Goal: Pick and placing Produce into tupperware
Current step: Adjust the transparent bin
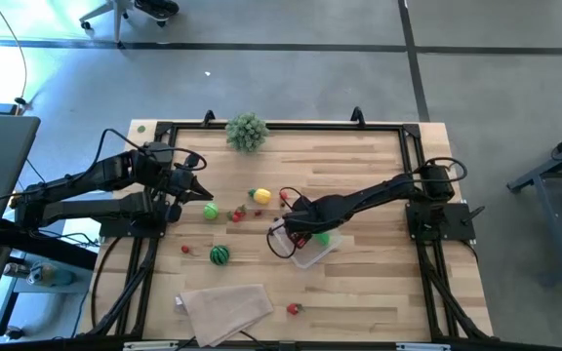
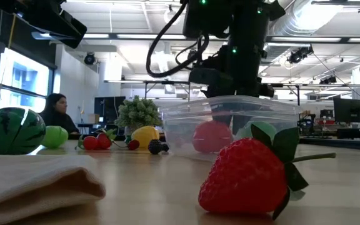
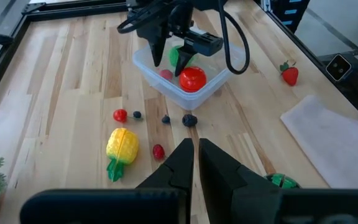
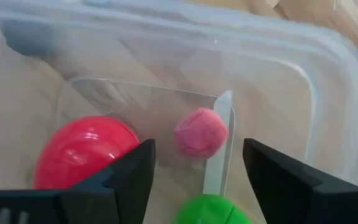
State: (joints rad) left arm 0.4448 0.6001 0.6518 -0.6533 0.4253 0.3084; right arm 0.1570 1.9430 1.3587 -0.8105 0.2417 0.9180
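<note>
Now your right gripper hangs over the tub, jaws apart and empty (left's together); the watermelon looks slick, so grip across its middle.

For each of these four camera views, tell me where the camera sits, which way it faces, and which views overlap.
High view: overhead, straight down on the table; both arms show.
Low view: table height, level across; strawberry nearest, an arm descends behind.
Left wrist view: on the left arm, facing across the table past the shut left gripper.
Right wrist view: on the right arm, looking into the tupperware between the open right gripper fingers.
Shared: all four show the tupperware; both wrist views show the red ball inside.
</note>
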